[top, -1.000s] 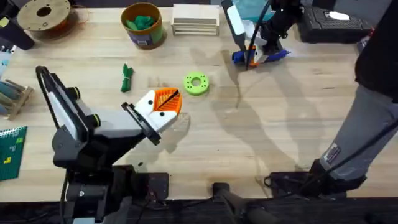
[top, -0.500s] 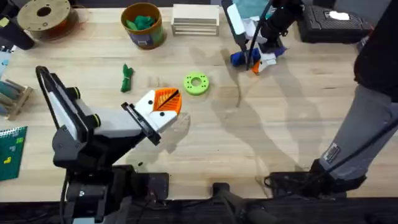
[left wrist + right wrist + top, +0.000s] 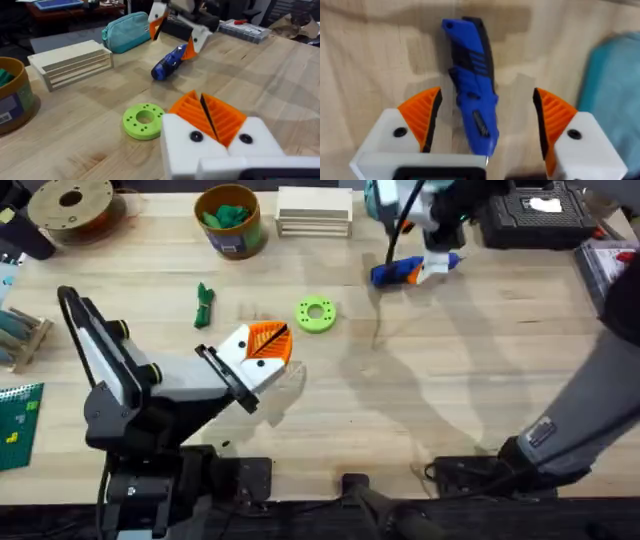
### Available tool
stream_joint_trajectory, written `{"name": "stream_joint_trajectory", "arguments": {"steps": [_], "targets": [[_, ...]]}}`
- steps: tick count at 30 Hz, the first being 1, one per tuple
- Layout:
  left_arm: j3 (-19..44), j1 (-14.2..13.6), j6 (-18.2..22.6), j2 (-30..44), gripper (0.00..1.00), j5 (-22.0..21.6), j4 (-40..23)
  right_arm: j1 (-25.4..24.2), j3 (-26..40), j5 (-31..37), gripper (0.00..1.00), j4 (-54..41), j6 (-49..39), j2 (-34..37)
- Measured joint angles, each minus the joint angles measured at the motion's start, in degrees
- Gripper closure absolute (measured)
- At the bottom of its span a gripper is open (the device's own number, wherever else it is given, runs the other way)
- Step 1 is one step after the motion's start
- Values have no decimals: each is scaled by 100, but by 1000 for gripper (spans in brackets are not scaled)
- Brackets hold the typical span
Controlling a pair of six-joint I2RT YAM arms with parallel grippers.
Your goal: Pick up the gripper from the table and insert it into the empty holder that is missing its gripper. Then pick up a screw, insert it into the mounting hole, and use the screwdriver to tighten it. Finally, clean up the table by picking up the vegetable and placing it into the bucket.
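Your left gripper sits nearest you, left of the table's middle, its 2 orange ribbed pads pressed together with just a thin dark seam between them and nothing held. The arm behind it folds back toward its base at the near left corner. The table is bare light wood to the right of it.

Just beyond the left gripper lies a lime-green ring, flat on the wood and close to the pad tips without touching them. To the left of the ring, the vegetable lies by itself on the planks, a slim dark green bundle.

Farther off and to the right, the screwdriver lies on its side on the table. Your right gripper hangs above it, spread wide: in the right wrist view the blue screwdriver body lies in the gap between the 2 orange pads, touching neither.

At the far edge, the bucket stands upright with green pieces inside. A stack of pale wooden slats sits just to its right, a brown spool sits in the far left corner, and a teal pouch lies beyond the slats.
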Motion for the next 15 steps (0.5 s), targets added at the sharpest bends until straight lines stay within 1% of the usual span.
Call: {"name": "stream_joint_trajectory", "arguments": {"steps": [4, 7, 11, 15], "targets": [[0, 0, 1, 0, 995, 0, 0, 0, 2, 47, 10, -130, 702, -625], [0, 0, 1, 0, 995, 0, 0, 0, 2, 324, 11, -359, 1412, -1083], [0, 0, 1, 0, 995, 0, 0, 0, 2, 724, 11, -663, 2556, -1647], [0, 0, -1, 0, 995, 0, 0, 0, 1, 896, 11, -1000, 3816, -2210]]}}
